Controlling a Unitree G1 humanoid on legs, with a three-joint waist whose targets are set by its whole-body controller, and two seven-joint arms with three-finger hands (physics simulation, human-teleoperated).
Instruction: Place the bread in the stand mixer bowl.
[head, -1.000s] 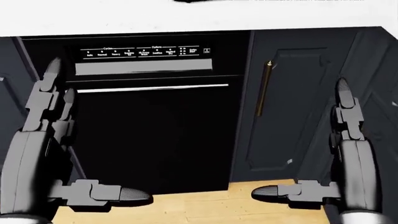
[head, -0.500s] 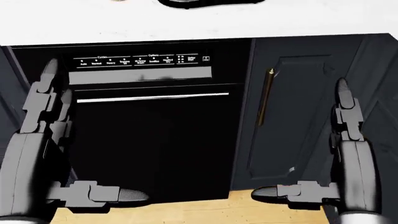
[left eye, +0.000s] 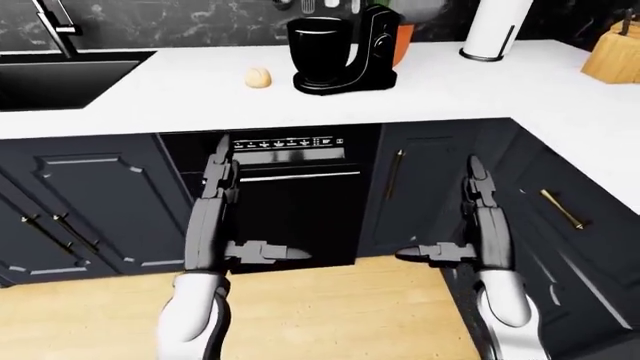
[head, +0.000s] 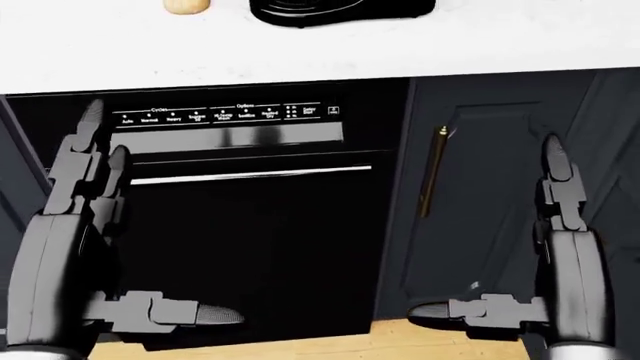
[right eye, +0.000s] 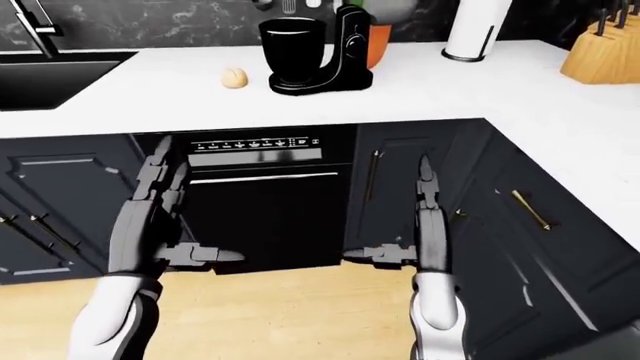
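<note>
The dishwasher (head: 240, 225) carries a row of small white lettering on its control panel (head: 228, 114). The characters are small but mostly readable. No other text, brand or number is legible.

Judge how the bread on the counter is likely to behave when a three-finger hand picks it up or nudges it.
The bread looks like a small rounded roll, so a nudge would probably set it rolling on the smooth white counter. It seems light for its size and likely squashes under a firm pinch. It lies apart from the stand mixer, so fingers could probably close round it unhindered.
</note>
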